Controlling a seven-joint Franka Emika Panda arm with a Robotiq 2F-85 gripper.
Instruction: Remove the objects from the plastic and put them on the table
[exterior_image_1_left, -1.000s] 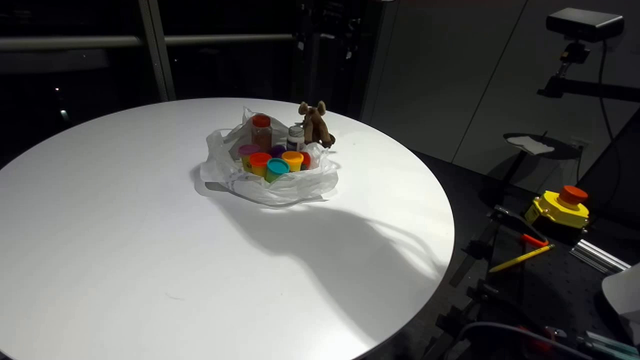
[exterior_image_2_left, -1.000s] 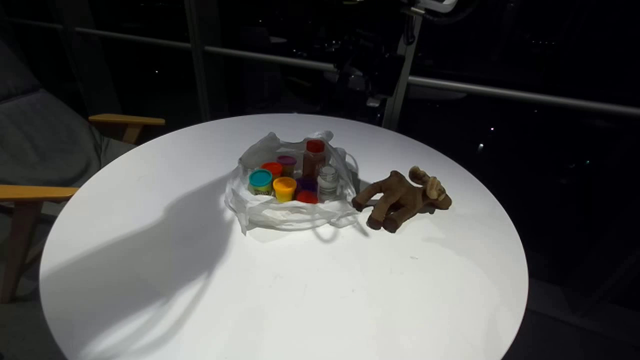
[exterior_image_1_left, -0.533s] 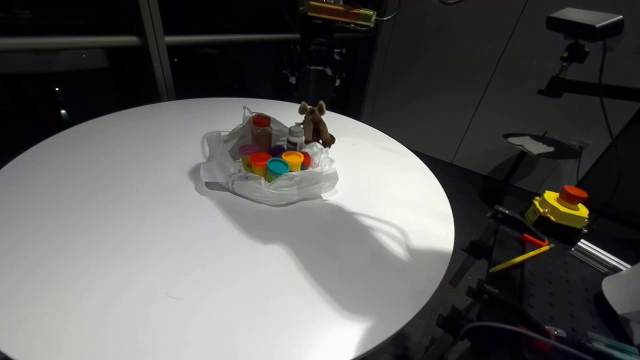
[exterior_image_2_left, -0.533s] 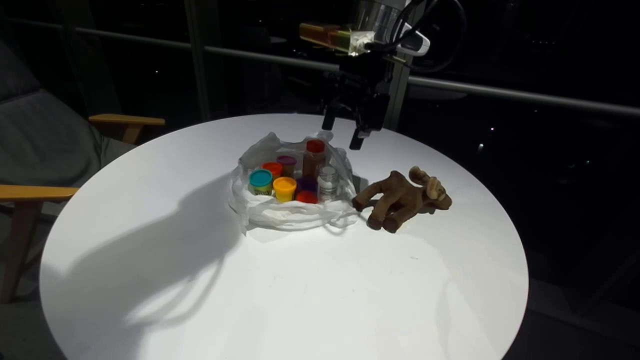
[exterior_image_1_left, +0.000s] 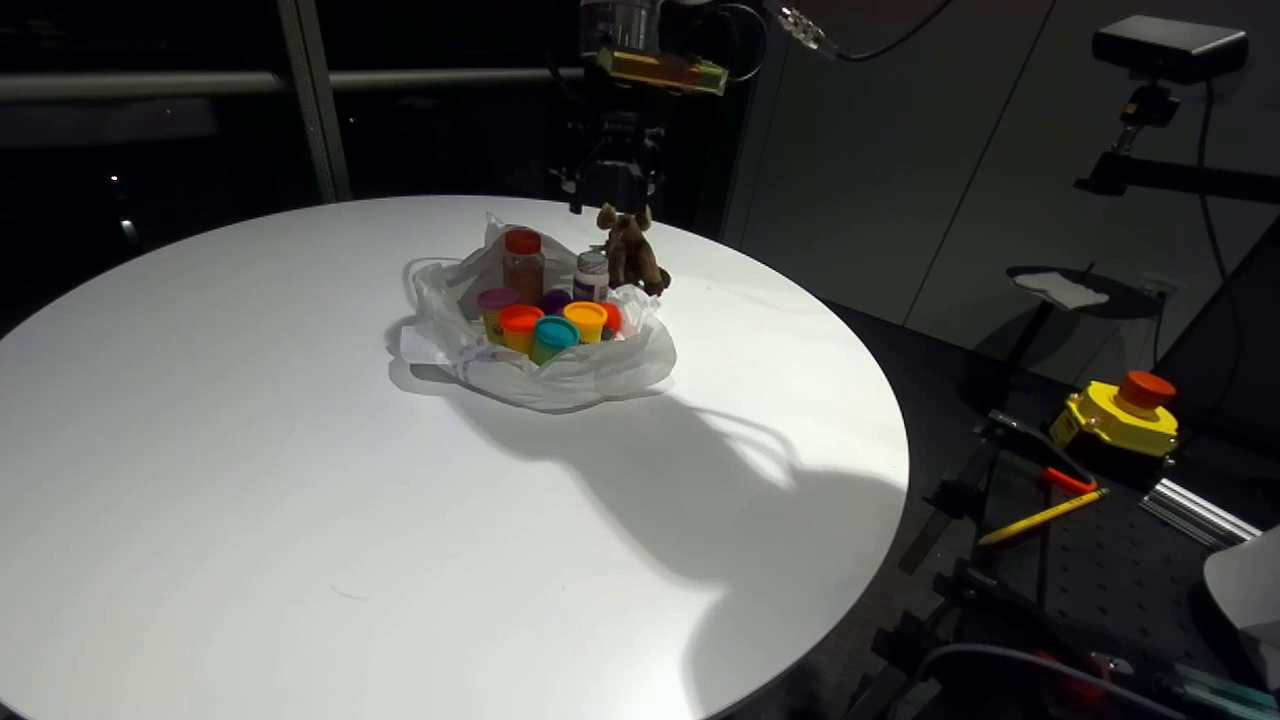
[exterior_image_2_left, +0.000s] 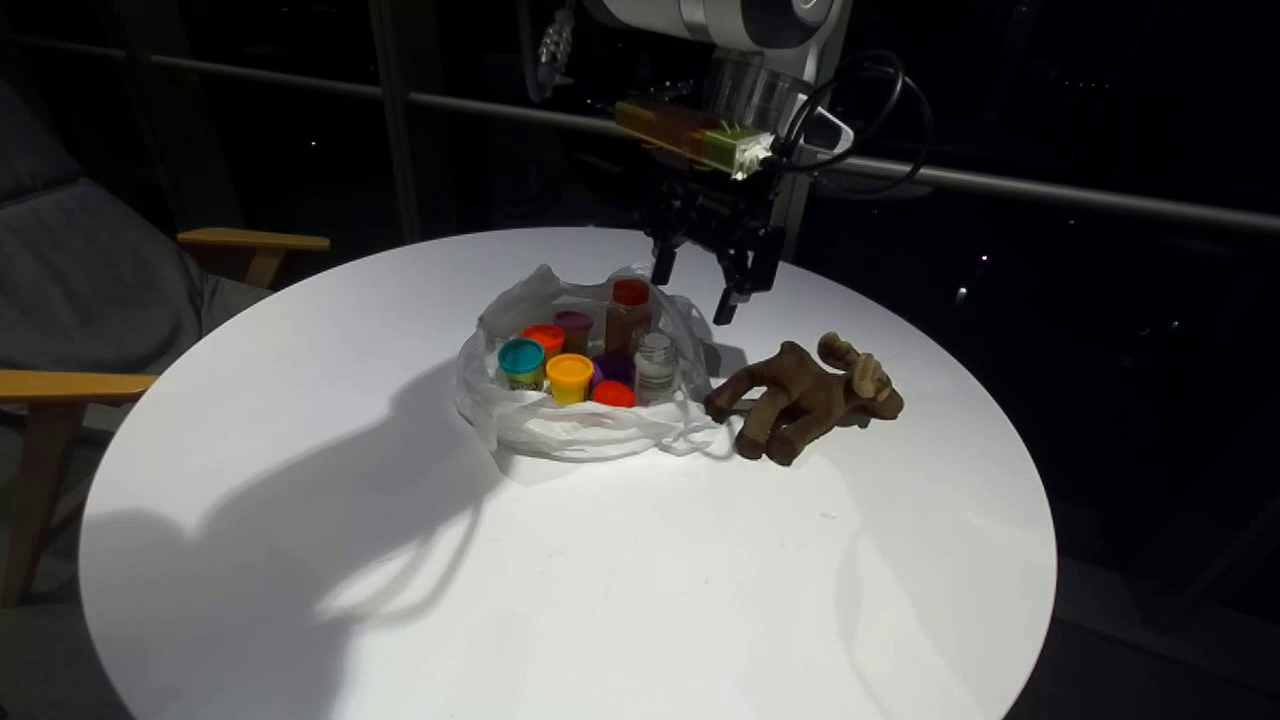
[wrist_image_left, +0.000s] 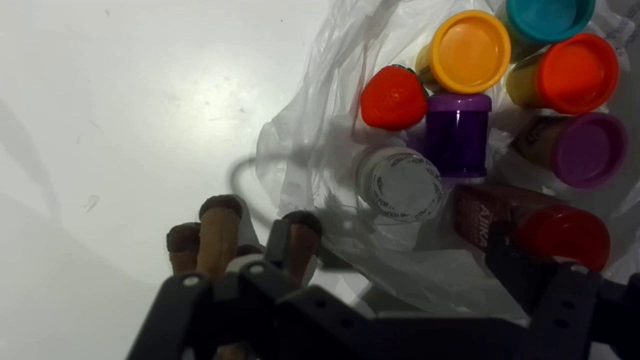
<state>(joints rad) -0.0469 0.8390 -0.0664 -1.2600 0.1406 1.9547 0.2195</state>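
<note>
1. Far left in an exterior view, a grey chair (exterior_image_2_left: 90, 270) with wooden armrests (exterior_image_2_left: 75, 385) stands beside the round white worktop (exterior_image_2_left: 720, 560); a broad shadow (exterior_image_2_left: 290, 520) covers much of the worktop's left side.
2. Next comes the thin, wrinkled plastic bag (exterior_image_2_left: 590, 432), resting on the worktop; its mouth is spread open.
3. Inside it, left to right, are a teal-lidded tub (exterior_image_2_left: 522, 364), a red-lidded tub (exterior_image_2_left: 545, 337) just behind, an orange-lidded tub (exterior_image_2_left: 570, 378) nearer the front and a plum-lidded tub (exterior_image_2_left: 574, 325) farther back; all four lids face up.
4. Further right in the bag, a purple container (wrist_image_left: 457, 140) lies on its side, as the wrist view shows; a small red piece (wrist_image_left: 393, 98) with a bit of green sits just beside it.
5. A red-capped jar (exterior_image_2_left: 629, 318) stands upright at the bag's back; a white bottle (exterior_image_2_left: 656, 370) stands in front of it, slightly to the right.
6. The claw (exterior_image_2_left: 695, 290) hangs above the worktop; its two fingers (exterior_image_2_left: 663, 266) are wide apart.
7. A brown plush animal (exterior_image_2_left: 800, 400) lies on the worktop, out of the bag and just beside it, its legs towards the plastic and its head away; I cannot tell whether a foot touches the bag.
</note>
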